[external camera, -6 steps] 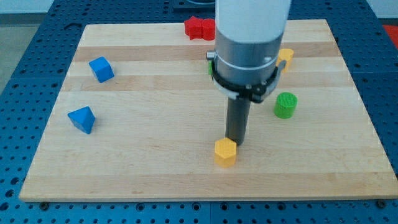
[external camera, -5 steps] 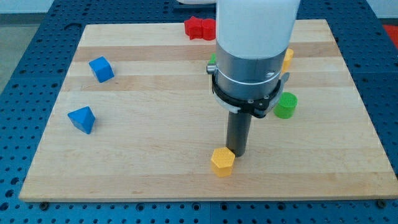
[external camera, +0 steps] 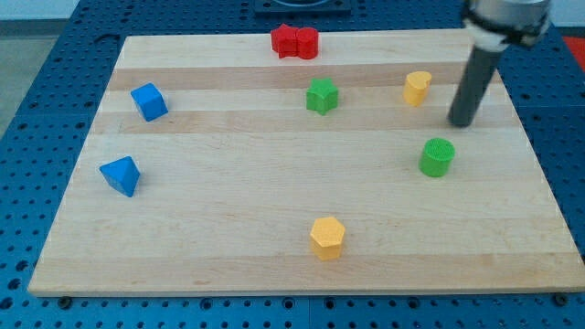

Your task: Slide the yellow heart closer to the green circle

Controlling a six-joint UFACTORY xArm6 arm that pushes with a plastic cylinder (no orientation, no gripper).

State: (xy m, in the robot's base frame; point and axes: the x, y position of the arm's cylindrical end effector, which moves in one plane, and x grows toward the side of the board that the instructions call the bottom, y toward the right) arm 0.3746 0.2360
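The yellow heart [external camera: 417, 88] lies near the view's upper right of the wooden board. The green circle [external camera: 438, 157] stands below it and a little to the right. My tip [external camera: 460, 123] rests on the board to the right of the heart and above and right of the green circle, touching neither.
A green star [external camera: 321, 95] lies left of the heart. A yellow hexagon [external camera: 327, 238] sits near the bottom edge. Two red blocks [external camera: 294, 41] sit together at the top edge. Two blue blocks [external camera: 148, 100] [external camera: 121, 175] lie at the left. The board's right edge [external camera: 526, 137] is close to my tip.
My tip has left the yellow hexagon at the bottom and swung up and right to beside the yellow heart. The hexagon had slid slightly down and left. The green star is uncovered.
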